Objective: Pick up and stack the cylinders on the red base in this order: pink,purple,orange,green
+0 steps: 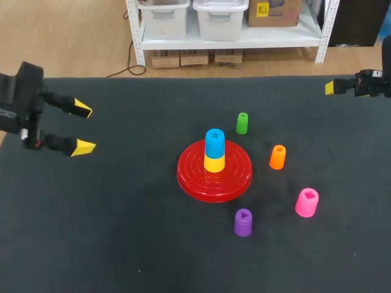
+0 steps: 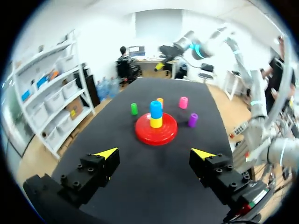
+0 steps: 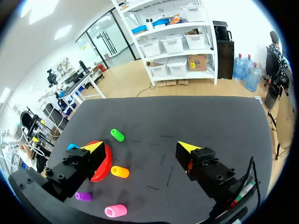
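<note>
Both grippers empty, fingers spread wide.
- Left gripper [image 1: 84, 129]: at the left edge of the table [image 1: 110, 244], well apart from every cylinder.
- Right gripper [image 3: 140, 148]: at the far right corner, nothing between its fingers.

Red base [image 1: 192, 177] sits mid-table. It already carries a yellow cylinder [image 1: 214, 163] with a blue cylinder [image 1: 214, 143] on top, both upright on the centre.

Loose cylinders, all standing on the cloth to the right of the base or near it:
- green cylinder [image 1: 242, 122]: just beyond the base's far right rim.
- orange cylinder [image 1: 277, 157]: right of the base.
- pink cylinder [image 1: 306, 202]: right and nearer, the rightmost of the four.
- purple cylinder [image 1: 243, 222]: near side of the base, just off its rim.

Pink is first in the order and untouched, so nothing is stacked from the list yet.

Key relation: pink lies on the right half of the table, toward the near side from the right gripper. The left gripper would have to cross past the base to reach it. Right arm judged the nearer and better placed.

Pink's orientation: upright, long axis vertical, wider foot down, shaped socket facing up. Likely wants a grasp across the sides from above, keeping it upright for seating on the blue top. Purple and orange stand apart from it, so the approach looks unobstructed.
</note>
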Robot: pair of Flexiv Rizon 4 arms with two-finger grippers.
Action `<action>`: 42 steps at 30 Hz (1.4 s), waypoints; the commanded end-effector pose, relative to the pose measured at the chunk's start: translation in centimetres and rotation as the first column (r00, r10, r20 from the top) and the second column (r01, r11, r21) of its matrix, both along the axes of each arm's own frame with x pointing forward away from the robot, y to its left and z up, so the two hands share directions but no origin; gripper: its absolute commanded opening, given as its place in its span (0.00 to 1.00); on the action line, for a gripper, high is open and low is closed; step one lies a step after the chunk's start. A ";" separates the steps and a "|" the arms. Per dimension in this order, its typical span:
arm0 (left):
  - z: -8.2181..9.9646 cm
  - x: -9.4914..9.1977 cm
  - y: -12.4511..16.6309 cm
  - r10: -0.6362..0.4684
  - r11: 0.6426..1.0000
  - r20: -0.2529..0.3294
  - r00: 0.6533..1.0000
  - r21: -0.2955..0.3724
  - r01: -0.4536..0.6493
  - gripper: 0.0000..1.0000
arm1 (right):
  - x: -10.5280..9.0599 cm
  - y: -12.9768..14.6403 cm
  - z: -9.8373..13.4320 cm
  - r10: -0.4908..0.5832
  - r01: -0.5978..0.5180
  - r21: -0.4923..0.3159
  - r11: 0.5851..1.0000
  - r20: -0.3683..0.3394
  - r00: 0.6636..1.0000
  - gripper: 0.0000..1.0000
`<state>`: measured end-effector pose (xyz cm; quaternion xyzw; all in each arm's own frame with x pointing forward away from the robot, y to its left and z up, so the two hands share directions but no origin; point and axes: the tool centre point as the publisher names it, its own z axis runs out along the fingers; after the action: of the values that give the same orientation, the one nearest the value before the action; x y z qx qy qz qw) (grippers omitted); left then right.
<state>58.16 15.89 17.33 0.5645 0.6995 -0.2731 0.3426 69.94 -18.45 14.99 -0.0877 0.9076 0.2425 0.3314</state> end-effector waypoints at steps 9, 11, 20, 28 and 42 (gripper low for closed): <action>-0.6 0.4 1.7 0.065 0.998 -0.070 0.995 -0.016 -0.067 1.00 | 0.0 0.0 0.0 0.001 -0.001 0.001 1.000 -0.001 1.000 1.00; -0.8 0.5 1.9 0.087 0.996 -0.070 0.994 -0.013 -0.088 1.00 | 0.0 0.0 0.0 0.001 -0.001 0.001 1.000 -0.001 1.000 1.00; -1.1 0.9 2.3 0.184 0.982 -0.067 0.981 0.055 -0.181 1.00 | 0.0 0.0 0.0 0.001 -0.001 0.001 1.000 -0.001 1.000 1.00; -0.8 0.9 2.4 0.189 0.982 -0.069 0.980 0.039 -0.187 1.00 | 0.0 0.0 0.0 0.001 -0.001 0.001 1.000 -0.001 1.000 1.00; -0.8 0.9 2.4 0.189 0.982 -0.069 0.980 0.039 -0.187 1.00 | 0.0 0.0 0.0 0.001 -0.001 0.001 1.000 -0.001 1.000 1.00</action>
<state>59.05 18.23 16.72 0.4912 0.7669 -0.2483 0.3300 69.94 -18.44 14.99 -0.0877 0.9076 0.2425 0.3314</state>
